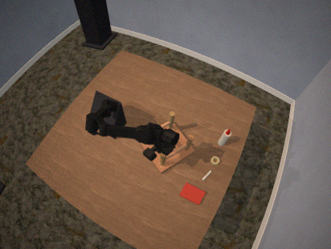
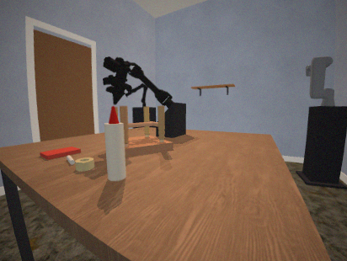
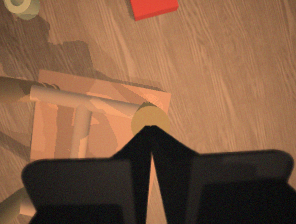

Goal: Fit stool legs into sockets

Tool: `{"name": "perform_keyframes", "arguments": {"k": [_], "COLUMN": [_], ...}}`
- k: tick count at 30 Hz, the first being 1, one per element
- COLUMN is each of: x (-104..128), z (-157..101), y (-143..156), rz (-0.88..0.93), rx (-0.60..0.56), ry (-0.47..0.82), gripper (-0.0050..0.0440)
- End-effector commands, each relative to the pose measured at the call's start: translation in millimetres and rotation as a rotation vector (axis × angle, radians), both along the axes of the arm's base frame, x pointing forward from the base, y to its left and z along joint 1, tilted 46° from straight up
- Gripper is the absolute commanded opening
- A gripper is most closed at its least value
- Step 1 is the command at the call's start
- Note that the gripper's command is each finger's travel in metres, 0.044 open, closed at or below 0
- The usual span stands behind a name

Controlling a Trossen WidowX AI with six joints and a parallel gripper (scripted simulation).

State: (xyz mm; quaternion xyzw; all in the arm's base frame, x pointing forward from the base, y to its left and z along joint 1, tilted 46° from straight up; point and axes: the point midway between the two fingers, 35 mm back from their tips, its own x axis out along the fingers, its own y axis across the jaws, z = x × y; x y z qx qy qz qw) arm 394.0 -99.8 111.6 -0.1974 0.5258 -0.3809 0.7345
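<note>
The gripper [image 2: 115, 102] [image 3: 150, 131], clenched with nothing between its fingertips, hangs above the upturned stool on a wooden counter [image 1: 124, 182] [image 2: 219, 189]. In the wrist view its tips overlap the round end of one leg [image 1: 162, 160] [image 2: 124, 122] [image 3: 150, 116]; whether they touch it cannot be told.

The stool's square seat [image 1: 161, 170] [image 2: 162, 146] [image 3: 49, 125] lies flat on the counter, in front of the black arm's base [image 1: 96, 96] [image 2: 178, 119]. Three more legs stand at its other corners, among them one [image 1: 172, 119] and another [image 1: 190, 140] [image 2: 162, 122] seen from the top; pale crossbars [image 2: 143, 125] [image 3: 62, 96] run between legs. The exterior view shows the legs upright, though how deep they sit in their sockets is too small to tell.

Well apart from the seat stands a white bottle [image 1: 223, 139] [image 2: 115, 153] with a red pointed tip (the brightest note on the counter, along with the red block [image 1: 193, 193] [image 2: 60, 152] [image 3: 154, 7] lying flat). Between bottle and block lie a yellowish ring [image 1: 211, 161] [image 2: 84, 167] and a short white stick [image 1: 206, 175] [image 2: 70, 160].
</note>
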Motion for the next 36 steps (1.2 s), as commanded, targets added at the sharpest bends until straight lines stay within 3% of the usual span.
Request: {"name": "perform_keyframes", "arguments": {"k": [1,11,14,18,20,32,36], "x": [3.1,4.1,-5.2,-36.7,-36.7,-141.7,-146.2], "z": [7.7,14.5,6.3,-8.6,-8.6,-37.4,-38.0], "y": [5.7,11.5,17.1,45.4,45.4,97.3,98.6], "rz": [0.0,0.001,0.004,0.01,0.01,0.095,0.1], "rx": [-0.005,-0.008,0.004,0.033,0.033,0.021,0.018], "ry": [-0.013,-0.017,-0.006,0.0,0.0,0.1,0.104], "gripper": [0.0,0.0,0.0,0.0,0.0,0.0,0.0]}}
